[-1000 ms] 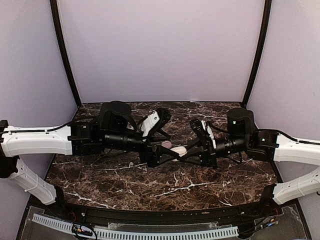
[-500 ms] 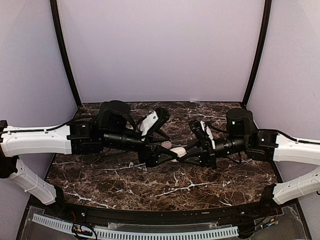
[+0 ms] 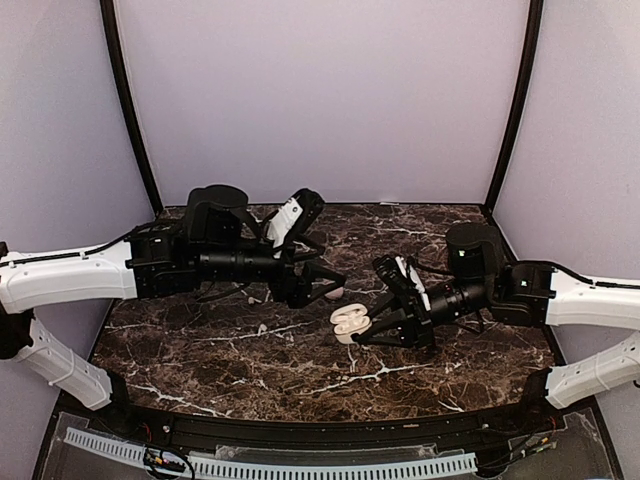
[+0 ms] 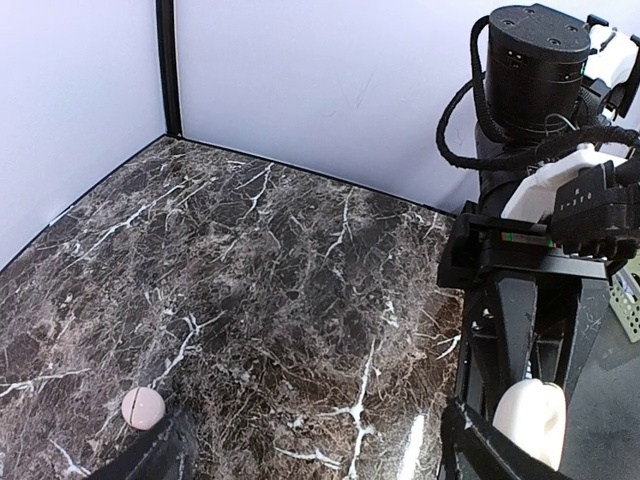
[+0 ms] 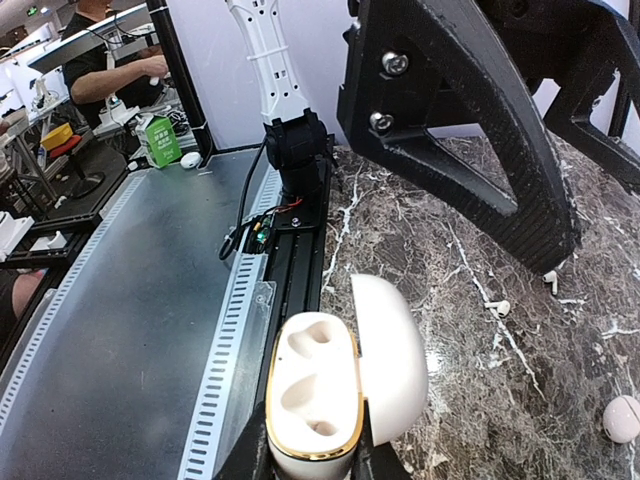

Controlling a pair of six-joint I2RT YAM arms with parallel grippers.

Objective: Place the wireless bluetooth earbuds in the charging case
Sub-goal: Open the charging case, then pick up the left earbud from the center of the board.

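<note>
Right gripper [image 3: 362, 330] is pinched shut on the base of the charging case [image 5: 315, 400], held over the worktop's [image 3: 200, 360] middle with the lid up and both wells empty. Left gripper [image 3: 325, 287] hangs wide open, holding nothing. The earbuds [image 5: 498, 308] lie loose on the marble left of centre. They look light, hard, glossy and liable to squirt out, so pinch across the stem. No lettering is readable on the case or buds.

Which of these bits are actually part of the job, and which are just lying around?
Part of the job: open white charging case, held in the right fingers; two tiny white earbuds on the marble table.
Just lying about: small pink round object on the table; green carton beyond it.
</note>
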